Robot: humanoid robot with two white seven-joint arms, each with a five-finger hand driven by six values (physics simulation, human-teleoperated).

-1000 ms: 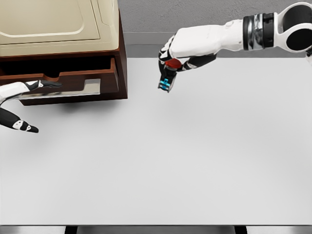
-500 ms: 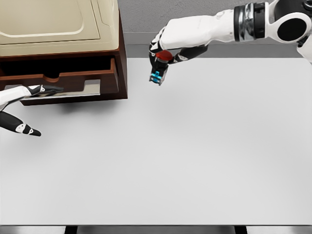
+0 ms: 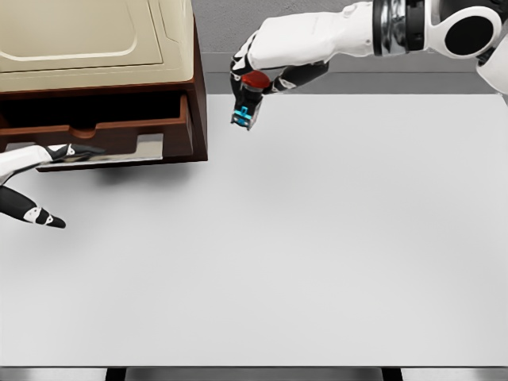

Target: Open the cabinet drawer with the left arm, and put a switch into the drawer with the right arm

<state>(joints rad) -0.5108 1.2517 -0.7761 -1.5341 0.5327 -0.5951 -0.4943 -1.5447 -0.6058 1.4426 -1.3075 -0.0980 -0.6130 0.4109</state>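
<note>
A dark brown cabinet [image 3: 198, 95] with a beige top stands at the back left of the white table [image 3: 302, 238]. Its drawer [image 3: 119, 131] is pulled partly out, and a pale metal handle strip runs below its front. My left hand [image 3: 48, 171] sits at the far left in front of the drawer, fingers spread, one fingertip resting near the handle strip. My right hand [image 3: 250, 75] is up in the air just right of the cabinet, shut on a switch [image 3: 247, 101] with a red button, black body and blue terminals.
A grey wall runs behind the table. The table's front edge lies near the bottom of the head view.
My right hand has carried the switch left and upward, closer to the cabinet. The left hand has drifted slightly down and right, still at the drawer front.
</note>
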